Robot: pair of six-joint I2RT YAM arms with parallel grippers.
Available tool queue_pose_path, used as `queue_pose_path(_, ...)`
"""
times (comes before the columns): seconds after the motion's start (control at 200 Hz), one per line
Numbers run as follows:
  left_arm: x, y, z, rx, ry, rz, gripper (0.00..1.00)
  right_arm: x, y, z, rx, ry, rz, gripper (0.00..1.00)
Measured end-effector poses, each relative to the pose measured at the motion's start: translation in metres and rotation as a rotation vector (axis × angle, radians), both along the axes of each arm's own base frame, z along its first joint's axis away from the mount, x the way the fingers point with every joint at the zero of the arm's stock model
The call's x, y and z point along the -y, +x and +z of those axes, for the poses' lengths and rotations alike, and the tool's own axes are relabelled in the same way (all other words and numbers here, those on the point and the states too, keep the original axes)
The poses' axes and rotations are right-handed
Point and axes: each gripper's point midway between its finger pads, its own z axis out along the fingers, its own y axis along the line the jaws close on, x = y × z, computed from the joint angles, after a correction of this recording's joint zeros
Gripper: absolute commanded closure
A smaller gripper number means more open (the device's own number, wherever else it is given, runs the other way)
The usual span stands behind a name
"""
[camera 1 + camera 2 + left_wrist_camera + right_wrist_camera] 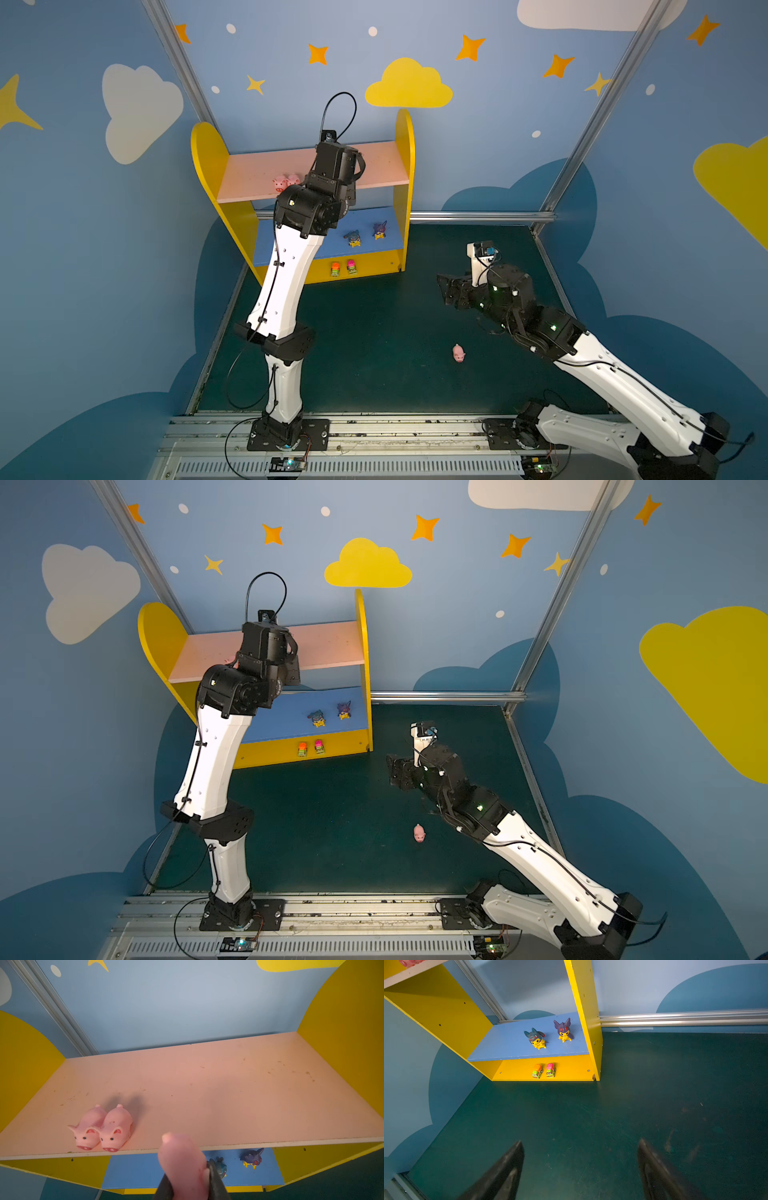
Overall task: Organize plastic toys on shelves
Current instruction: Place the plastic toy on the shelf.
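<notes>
Centrally, the left jaws are pressed together on a small pink soft-plastic pig (182,1165), pinching it near one end so that most of the rounded body projects past the jaw tips, over the front edge of the pale pink upper board (228,1084) of the yellow round-sided shelves (405,137). Just to the left of these jaws, two matching pink pigs (89,1128) (115,1130) stand touching, snouts at the board's front edge. Below the left jaws, the blue lower board (508,1043) carries two yellow figures with dark spiky heads (536,1039) (564,1030); lower again, two green cars topped orange (537,1071) and pink (550,1070) sit on the yellow base. The right jaws are spread wide and empty, above the dark green desk (591,1126) and facing the shelves from well apart. A fourth pink pig (459,353) lies on the desk behind the right jaws, nearer the robot's base. The pigs appear light, soft and yielding, with smooth curved flanks. A firm pinch would likely dent one, and a hold near one end could let it swivel. The likeliest sound hold is across the flanks at mid-body, closed gently.
</notes>
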Motion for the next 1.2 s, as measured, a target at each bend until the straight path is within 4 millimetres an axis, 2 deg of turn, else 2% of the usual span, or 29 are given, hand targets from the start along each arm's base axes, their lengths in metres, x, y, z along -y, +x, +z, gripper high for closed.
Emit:
queue_pose_path(0.185, -0.014, 0.016, -0.013, -0.026, -0.015, 0.008, 0.75, -0.005, 0.009, -0.006, -0.022, 0.003, -0.005, 0.16)
queue_pose_path(0.446, -0.031, 0.024, -0.013, -0.026, -0.045, 0.011, 0.74, -0.012, 0.018, -0.013, -0.044, -0.002, -0.011, 0.16)
queue_pose_path(0.931, -0.045, 0.031, -0.017, -0.034, -0.054, 0.013, 0.71, -0.015, 0.028, -0.011, -0.046, 0.010, -0.023, 0.16)
queue_pose_path(1.202, -0.043, 0.034, -0.021, -0.044, -0.055, 0.001, 0.69, -0.016, 0.030, -0.013, -0.055, 0.016, -0.021, 0.16)
